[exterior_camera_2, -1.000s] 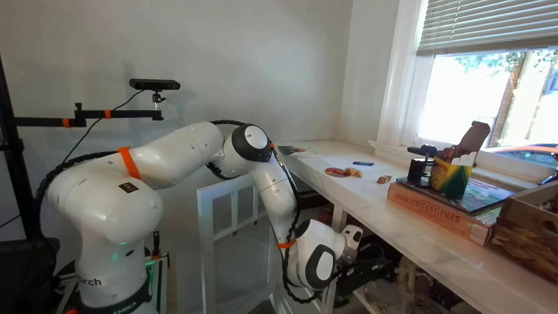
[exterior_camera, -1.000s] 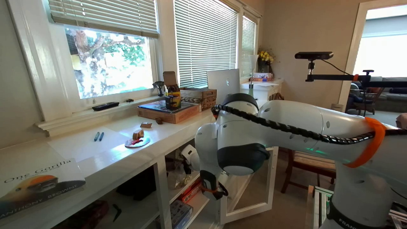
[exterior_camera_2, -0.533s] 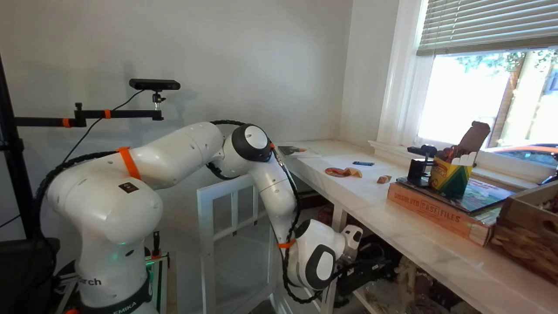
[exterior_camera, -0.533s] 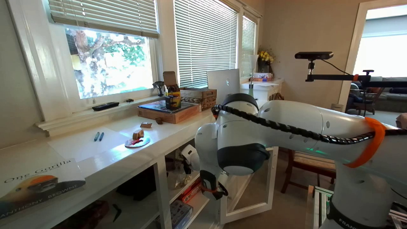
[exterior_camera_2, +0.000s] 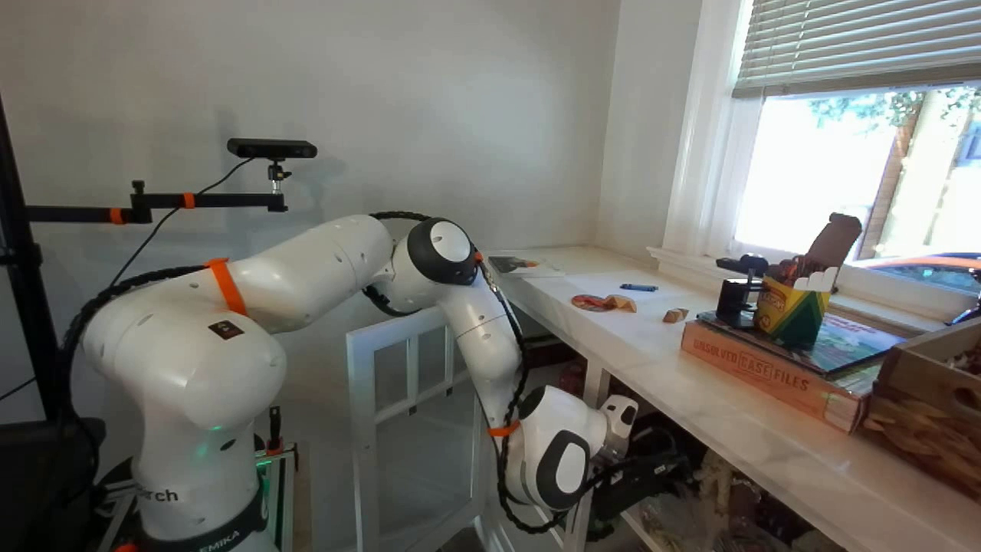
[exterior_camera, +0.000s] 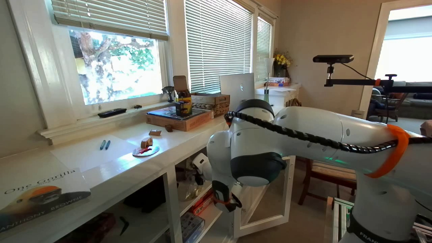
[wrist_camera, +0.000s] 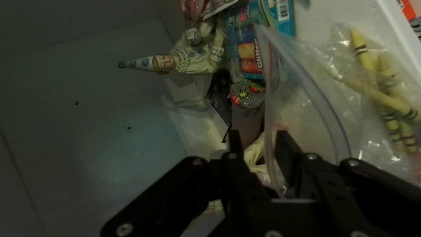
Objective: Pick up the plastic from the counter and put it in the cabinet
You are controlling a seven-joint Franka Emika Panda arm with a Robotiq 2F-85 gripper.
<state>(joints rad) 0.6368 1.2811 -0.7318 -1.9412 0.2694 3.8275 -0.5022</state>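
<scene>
A clear plastic bag (wrist_camera: pixel 315 98) lies in the cabinet (wrist_camera: pixel 95 141) at the right of the wrist view. Yellow crayons show in or through the plastic. My gripper (wrist_camera: pixel 258 131) is inside the cabinet with its fingers apart. The bag's zip edge passes between them, and neither fingertip visibly pinches it. In an exterior view the bag (exterior_camera: pixel 192 191) hangs or rests by the gripper at the cabinet opening (exterior_camera: pixel 172 202). The white counter (exterior_camera_2: pixel 651 353) is above the gripper. The gripper (exterior_camera_2: pixel 678 464) is partly in shadow there.
A clown figurine (wrist_camera: pixel 187 56), a glitter pack (wrist_camera: pixel 248 49) and papers (wrist_camera: pixel 194 112) lie in the cabinet. The glass cabinet door (exterior_camera_2: pixel 364 452) stands open beside the arm. Cardboard pieces (exterior_camera_2: pixel 619 303), a crayon box (exterior_camera_2: pixel 793 310) and a game box (exterior_camera_2: pixel 766 376) are on the counter.
The arm holds the same pose. In an exterior view the gripper's dark fingers and the clear plastic by them have shifted slightly, with the plastic a little lower.
</scene>
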